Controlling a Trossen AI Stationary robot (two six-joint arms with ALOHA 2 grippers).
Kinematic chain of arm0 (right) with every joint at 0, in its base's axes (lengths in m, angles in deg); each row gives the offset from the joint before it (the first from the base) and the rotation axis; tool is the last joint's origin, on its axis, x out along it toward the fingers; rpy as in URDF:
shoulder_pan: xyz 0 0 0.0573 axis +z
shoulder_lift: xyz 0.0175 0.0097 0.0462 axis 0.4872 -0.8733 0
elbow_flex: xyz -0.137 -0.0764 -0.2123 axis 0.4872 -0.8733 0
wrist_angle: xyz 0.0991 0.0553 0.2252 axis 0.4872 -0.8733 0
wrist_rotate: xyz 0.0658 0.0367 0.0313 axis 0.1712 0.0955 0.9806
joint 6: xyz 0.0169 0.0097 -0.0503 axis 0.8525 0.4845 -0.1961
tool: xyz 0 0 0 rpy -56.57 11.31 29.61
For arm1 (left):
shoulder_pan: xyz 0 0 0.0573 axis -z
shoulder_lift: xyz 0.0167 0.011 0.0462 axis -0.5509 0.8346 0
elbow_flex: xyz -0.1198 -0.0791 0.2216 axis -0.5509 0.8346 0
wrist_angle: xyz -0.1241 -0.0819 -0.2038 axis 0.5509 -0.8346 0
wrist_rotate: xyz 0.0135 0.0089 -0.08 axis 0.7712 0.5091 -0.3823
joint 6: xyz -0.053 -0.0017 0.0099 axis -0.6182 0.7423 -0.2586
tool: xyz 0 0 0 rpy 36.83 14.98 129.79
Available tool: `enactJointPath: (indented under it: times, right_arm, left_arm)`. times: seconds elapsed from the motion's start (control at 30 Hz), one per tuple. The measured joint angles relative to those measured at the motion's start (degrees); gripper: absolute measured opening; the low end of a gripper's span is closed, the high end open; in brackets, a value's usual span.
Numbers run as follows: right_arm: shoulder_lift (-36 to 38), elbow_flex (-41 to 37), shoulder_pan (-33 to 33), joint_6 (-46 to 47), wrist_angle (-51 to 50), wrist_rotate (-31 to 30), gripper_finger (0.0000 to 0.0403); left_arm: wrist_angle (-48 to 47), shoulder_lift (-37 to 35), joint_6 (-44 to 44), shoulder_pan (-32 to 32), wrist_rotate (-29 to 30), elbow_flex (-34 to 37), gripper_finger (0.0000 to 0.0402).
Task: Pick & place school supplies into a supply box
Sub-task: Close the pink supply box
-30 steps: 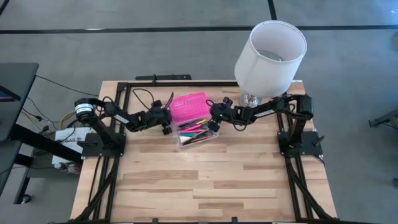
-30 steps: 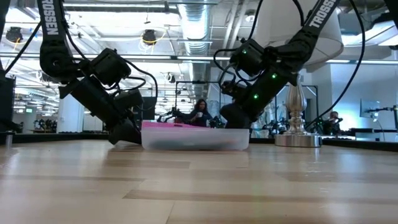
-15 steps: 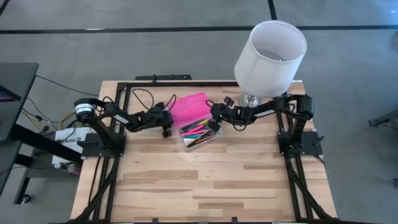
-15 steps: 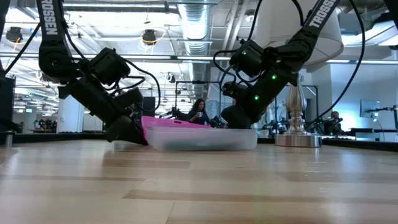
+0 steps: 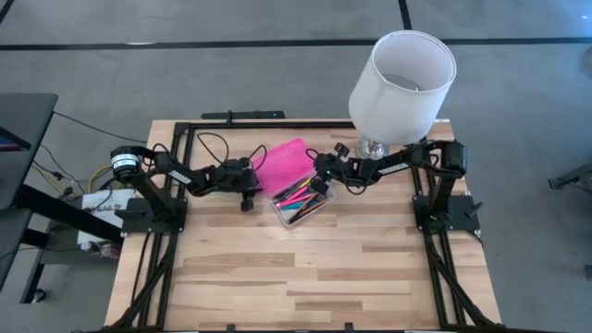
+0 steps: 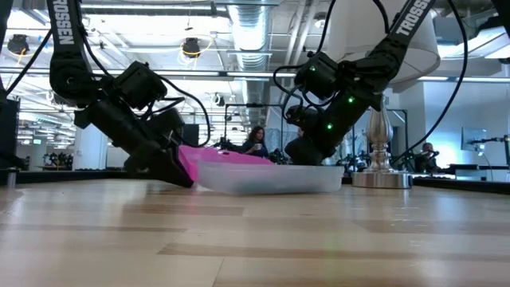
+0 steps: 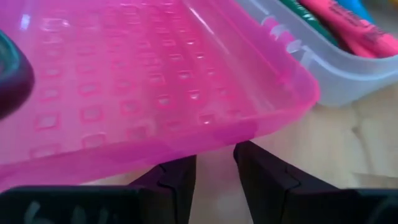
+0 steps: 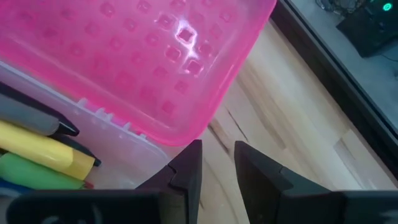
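Two dark arms marked TROSSEN flank the box [image 5: 301,202], a clear plastic tray of pens [image 5: 298,196] beside the white lamp [image 5: 403,81]. Its dimpled pink lid [image 5: 283,162] stands open. Left gripper [image 5: 246,191] and right gripper [image 5: 317,181]: fingers slightly apart, gripping nothing.

My table [image 5: 305,277] is a pale wooden top of butcher-block strips, framed by black rails along its edges. Sitting straight on it, toward the far side and between my two arms, is the supply box [image 5: 298,199]: clear base flat on the wood, turned at a slant, coloured school supplies [image 5: 298,196] packed inside, its pink lid [image 5: 285,162] tipped open off the far edge. Over by the far right corner the white lamp [image 5: 403,74] stands on the wood on its round metal foot [image 6: 381,178]. Nearer me, the boards are plain wood grain, light and darker strips
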Motion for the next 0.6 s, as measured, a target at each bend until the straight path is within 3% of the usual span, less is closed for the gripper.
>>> enactJointPath:
  times: [0.2, 0.6]
  right_arm:
    - [0.0, -0.02, 0.0, -0.14, 0.04, 0.09, 0.0091]
    - [0.24, -0.2, 1.18, -2.58, 1.56, -0.14, 0.0091]
  left_arm:
    - [-0.46, 0.0, -2.51, 0.77, -2.72, 0.0, 0.0114]
    - [-0.7, -0.15, -3.97, 1.4, 2.66, 0.02, 0.0114]
